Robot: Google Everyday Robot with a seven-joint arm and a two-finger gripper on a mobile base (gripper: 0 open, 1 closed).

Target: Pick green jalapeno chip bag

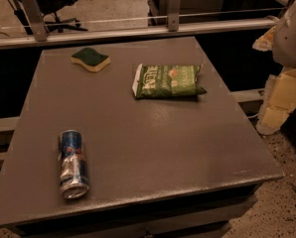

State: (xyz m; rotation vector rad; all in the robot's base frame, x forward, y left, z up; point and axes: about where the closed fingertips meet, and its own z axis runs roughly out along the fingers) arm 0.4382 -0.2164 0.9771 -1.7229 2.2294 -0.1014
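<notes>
The green jalapeno chip bag point(170, 81) lies flat on the grey table point(148, 148), in its far right part. It has white lettering, a white end seam on its left and a small red-orange mark. My gripper is in view at the right edge. A white rounded part of my arm point(292, 31) shows at the upper right edge, to the right of the bag and beyond the table's edge.
A green-topped yellow sponge point(91, 59) lies at the table's far left. A dented blue and silver can point(72, 163) lies on its side near the front left. A metal rail point(128, 33) runs behind the table. The yellowish foam fingers of my gripper hang at the right.
</notes>
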